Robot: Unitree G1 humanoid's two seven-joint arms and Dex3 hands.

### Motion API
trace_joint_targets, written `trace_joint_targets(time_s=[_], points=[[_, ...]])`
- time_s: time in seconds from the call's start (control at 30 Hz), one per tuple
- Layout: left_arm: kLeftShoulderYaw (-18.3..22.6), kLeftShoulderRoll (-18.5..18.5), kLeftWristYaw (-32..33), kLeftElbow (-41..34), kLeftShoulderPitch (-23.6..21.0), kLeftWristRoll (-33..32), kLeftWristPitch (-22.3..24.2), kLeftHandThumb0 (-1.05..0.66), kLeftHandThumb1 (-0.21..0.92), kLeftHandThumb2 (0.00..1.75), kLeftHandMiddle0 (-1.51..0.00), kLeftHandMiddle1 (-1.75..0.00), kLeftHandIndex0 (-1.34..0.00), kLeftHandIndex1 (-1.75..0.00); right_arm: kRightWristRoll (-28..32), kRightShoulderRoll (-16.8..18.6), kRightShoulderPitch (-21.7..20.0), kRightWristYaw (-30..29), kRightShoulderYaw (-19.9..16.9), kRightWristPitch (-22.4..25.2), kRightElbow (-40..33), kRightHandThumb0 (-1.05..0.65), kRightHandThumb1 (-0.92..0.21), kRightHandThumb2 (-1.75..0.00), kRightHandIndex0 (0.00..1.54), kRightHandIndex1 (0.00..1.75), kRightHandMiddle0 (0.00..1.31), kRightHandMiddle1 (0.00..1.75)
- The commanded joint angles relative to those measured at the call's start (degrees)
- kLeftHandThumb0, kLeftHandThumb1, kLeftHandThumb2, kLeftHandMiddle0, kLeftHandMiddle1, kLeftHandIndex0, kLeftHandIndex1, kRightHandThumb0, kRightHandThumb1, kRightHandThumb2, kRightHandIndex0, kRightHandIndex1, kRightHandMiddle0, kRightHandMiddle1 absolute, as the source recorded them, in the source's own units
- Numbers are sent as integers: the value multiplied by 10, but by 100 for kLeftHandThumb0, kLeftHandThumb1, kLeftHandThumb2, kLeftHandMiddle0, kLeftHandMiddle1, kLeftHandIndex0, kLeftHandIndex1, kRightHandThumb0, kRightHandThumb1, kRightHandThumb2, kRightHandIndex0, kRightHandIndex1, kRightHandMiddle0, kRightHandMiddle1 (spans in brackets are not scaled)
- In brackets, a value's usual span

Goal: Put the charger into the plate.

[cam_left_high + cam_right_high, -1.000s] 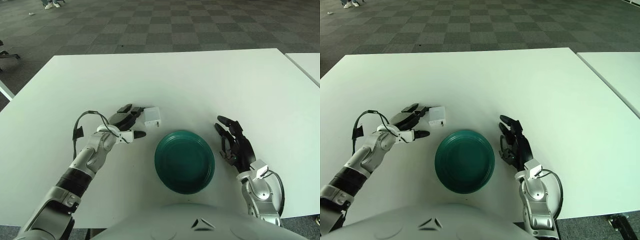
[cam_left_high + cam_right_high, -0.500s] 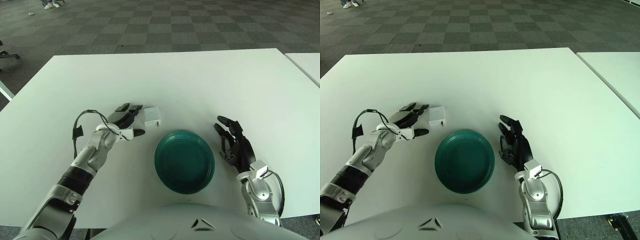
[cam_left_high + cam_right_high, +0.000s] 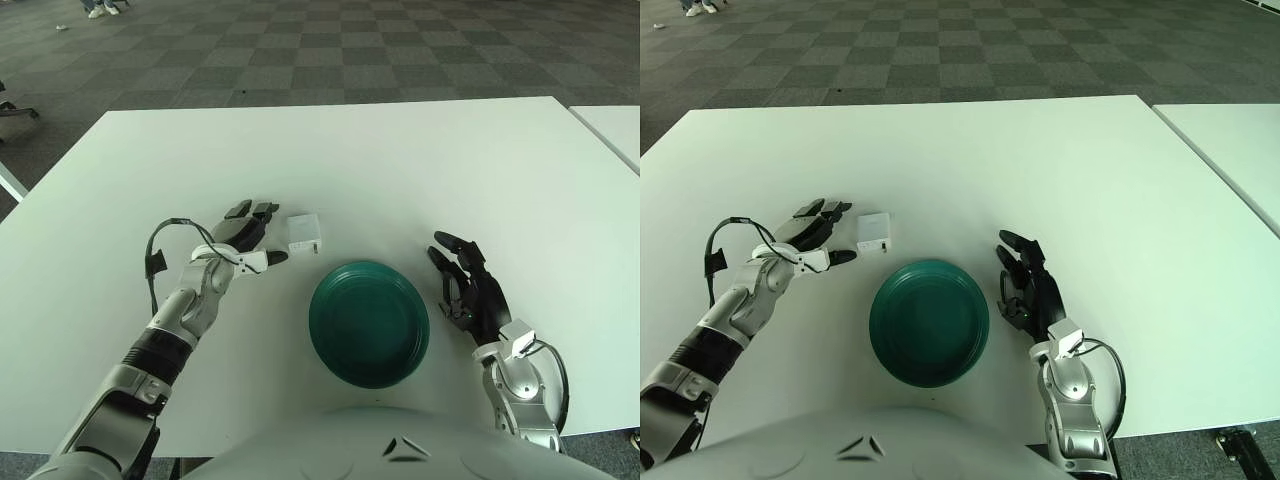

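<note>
A small white charger (image 3: 304, 233) lies on the white table, just above and left of a dark green plate (image 3: 369, 322). My left hand (image 3: 246, 232) is just left of the charger, fingers spread and apart from it, holding nothing. My right hand (image 3: 470, 290) rests on the table right of the plate, fingers relaxed and empty. The charger also shows in the right eye view (image 3: 874, 233), with the plate (image 3: 929, 321) below it.
The white table (image 3: 400, 170) stretches far back. A second white table (image 3: 612, 125) stands at the right, with a gap between. A black cable (image 3: 160, 250) loops at my left wrist. Checkered carpet floor lies beyond.
My left hand has drawn back to the left and up a little, away from the charger. The charger, plate and right hand have not moved.
</note>
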Motion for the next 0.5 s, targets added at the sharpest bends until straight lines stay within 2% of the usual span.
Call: trace_joint_targets(time_s=[0.0,0.3,0.37,0.47], points=[[8,4,10,0,-12,-5,-4,-105,92,38,-21,-11,0,-104,-3,0,15,0,-2,38,48,-79,-92,-76,38,7,0,81],[6,6,3,-20,-15,-3,4,-105,92,38,-24,-16,0,-128,-6,0,10,-1,0,36,55,-79,-92,-77,38,7,0,80],[5,7,1,-21,-16,-1,4,-105,92,40,-15,-37,0,-134,-7,0,9,-1,0,35,56,-80,-92,-78,37,7,0,79],[3,9,-2,-24,-20,1,4,-105,92,41,-5,-59,0,-138,-8,1,9,-1,1,34,58,-80,-92,-78,37,6,0,79]])
